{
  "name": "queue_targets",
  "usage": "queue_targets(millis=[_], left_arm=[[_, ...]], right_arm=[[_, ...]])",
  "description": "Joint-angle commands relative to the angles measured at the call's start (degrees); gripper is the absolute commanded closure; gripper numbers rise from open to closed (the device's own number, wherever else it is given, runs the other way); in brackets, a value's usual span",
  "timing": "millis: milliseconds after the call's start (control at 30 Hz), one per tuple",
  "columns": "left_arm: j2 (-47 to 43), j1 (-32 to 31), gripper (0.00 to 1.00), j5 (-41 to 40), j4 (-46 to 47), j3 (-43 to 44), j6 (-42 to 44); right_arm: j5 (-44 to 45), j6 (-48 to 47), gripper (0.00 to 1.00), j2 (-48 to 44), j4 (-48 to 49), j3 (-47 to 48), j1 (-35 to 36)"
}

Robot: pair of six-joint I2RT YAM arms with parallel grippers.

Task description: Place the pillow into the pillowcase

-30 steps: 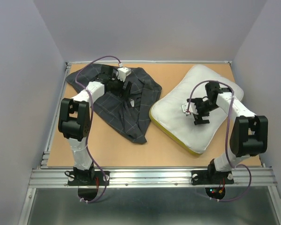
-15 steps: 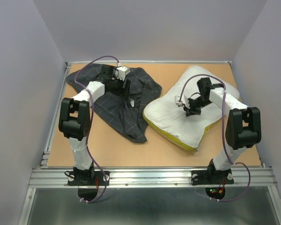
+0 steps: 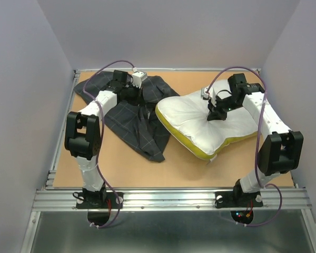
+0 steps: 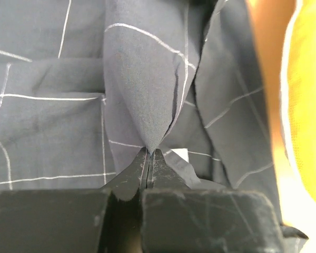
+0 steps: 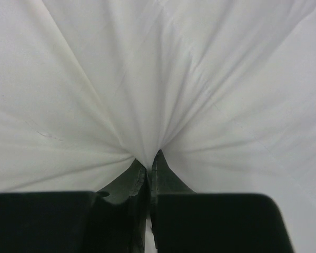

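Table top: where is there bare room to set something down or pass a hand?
Bare table runs along the near edge, in front of the pillowcase and pillow. A smaller patch lies at the far edge between them. Mid-table is crowded: pillow and pillowcase meet there.

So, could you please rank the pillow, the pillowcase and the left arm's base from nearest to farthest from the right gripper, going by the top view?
1. pillow: pinched in the right gripper, on the right half of the table.
2. pillowcase: to the pillow's left, toward the back-left.
3. left arm's base: at the near-left edge.
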Motion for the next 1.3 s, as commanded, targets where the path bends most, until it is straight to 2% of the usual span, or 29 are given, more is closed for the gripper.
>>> queue_targets(millis=[0,167,333,500,700,800,933,1000,1033,1100,1167,1200,1233,1267], left_arm=[[-9.44,-0.35,1.00,4.85,1.21,-1.32,1.97],[-11.56,-3.59,1.00,6.79,-1.60,1.39,3.64],[-9.81,-6.94,1.00,7.32,-2.13,6.13,2.42],[-8.83,-8.70,1.00,7.06,-4.15,8.08,3.99],[-10.41,-8.96,1.00,6.88,-6.87,6.33,7.24],[-11.12,-8.96,1.00,7.41,-8.01,4.39,8.39],[-12.35,-9.05,1.00,8.11,-8.72,1.40,9.80],[-12.61,-9.14,1.00,8.20,-9.07,0.79,10.24],[-12.53,-9.14,1.00,8.46,-9.42,0.70,10.67],[-11.65,-9.40,1.00,9.16,-10.13,1.31,11.11],[-10.69,-9.58,1.00,10.13,-10.65,2.98,11.47],[-10.33,-9.67,1.00,10.22,-10.65,3.68,11.29],[-9.98,-9.75,0.96,9.87,-10.57,4.29,11.12],[-9.54,-9.75,0.77,8.39,-9.44,5.17,9.55]], right_arm=[[-4.81,3.14,0.99,-4.13,-2.38,3.72,0.37],[-7.29,4.29,1.00,-3.87,-3.35,5.74,0.90],[-3.78,2.53,0.99,-3.34,-3.62,1.10,4.23],[-0.35,11.22,0.99,-1.15,9.20,-1.90,8.37],[4.84,17.29,0.99,8.69,13.78,7.40,8.46],[6.33,22.73,0.99,12.03,16.16,13.45,8.46],[8.18,38.54,0.99,13.62,22.65,17.69,8.37],[8.97,44.78,0.99,12.22,28.87,17.44,8.37],[8.54,51.68,0.99,11.61,31.08,16.39,8.37],[9.05,59.18,0.99,10.11,38.17,14.54,8.55],[12.48,68.49,1.00,9.41,42.95,10.69,8.98],[13.88,69.76,0.99,9.40,46.02,9.62,9.51],[15.64,70.29,0.99,9.67,47.35,8.22,9.86],[16.09,70.65,0.99,9.93,49.54,6.03,10.39]])
